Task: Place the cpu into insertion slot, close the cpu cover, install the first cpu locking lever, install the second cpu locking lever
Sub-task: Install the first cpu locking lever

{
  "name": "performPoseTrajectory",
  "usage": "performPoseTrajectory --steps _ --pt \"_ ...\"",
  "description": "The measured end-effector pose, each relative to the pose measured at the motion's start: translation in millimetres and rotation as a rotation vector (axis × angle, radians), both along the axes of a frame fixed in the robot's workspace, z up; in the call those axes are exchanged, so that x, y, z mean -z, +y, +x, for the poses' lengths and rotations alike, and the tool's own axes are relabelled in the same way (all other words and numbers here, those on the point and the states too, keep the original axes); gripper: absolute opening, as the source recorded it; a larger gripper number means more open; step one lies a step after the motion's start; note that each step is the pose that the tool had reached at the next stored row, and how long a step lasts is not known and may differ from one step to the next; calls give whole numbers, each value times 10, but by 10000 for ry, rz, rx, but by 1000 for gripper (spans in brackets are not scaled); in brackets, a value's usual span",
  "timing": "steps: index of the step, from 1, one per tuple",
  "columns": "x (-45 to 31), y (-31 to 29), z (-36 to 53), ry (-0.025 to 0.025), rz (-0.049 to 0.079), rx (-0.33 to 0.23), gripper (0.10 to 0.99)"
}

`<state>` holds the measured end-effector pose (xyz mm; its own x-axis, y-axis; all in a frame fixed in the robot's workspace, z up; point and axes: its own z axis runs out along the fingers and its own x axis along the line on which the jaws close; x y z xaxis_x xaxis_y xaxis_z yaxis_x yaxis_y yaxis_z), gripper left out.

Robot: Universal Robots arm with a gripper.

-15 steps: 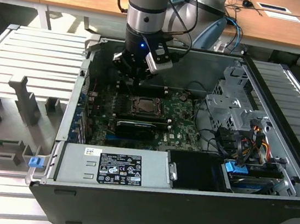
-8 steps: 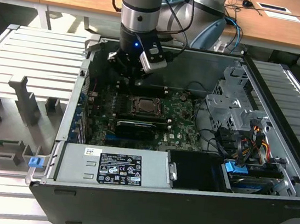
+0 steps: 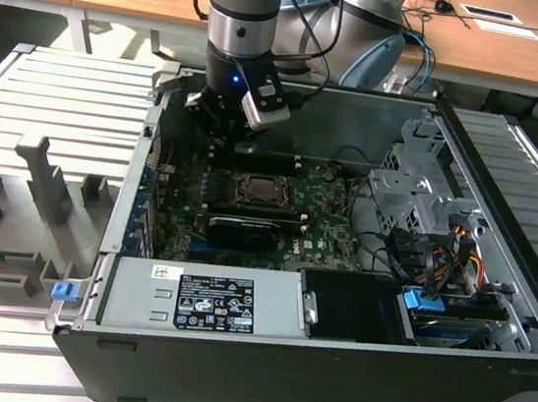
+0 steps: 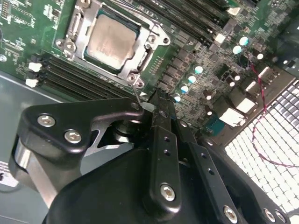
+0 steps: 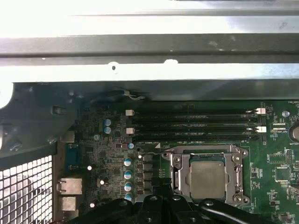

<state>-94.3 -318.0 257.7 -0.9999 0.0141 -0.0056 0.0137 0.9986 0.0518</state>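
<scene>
Silver-grey metal marks the cpu (image 4: 112,39), which lies flat in the insertion slot (image 3: 264,192) on the green circuit board (image 5: 275,158). Around it the cpu cover (image 5: 179,173), a thin silver frame, looks folded down over the chip's edges, with the metal face showing through its cut-out. In the second wrist view a thin wire locking lever (image 4: 136,93) runs from one corner of the socket straight to the jaws. Your jaws sit just beside that corner, low over the board. In the exterior view the socket lies toward the camera and slightly to the exterior view's right of them. The chip is square, so it has no long axis. The jaws appear drawn together at the tips, where the wire ends; you cannot tell whether they pinch it. Black memory slots (image 5: 191,122) run alongside the socket, inside the open computer case (image 3: 224,393).
</scene>
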Motion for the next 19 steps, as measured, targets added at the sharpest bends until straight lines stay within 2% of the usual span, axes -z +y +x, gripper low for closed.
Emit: performPoseTrajectory --steps 7,12,15,19 --pt "1 1 -151 0 0 1 106" --pt "7 10 -215 0 2 0 106" --pt "13 43 -220 0 2 0 106" --pt "23 124 -229 0 2 0 106"
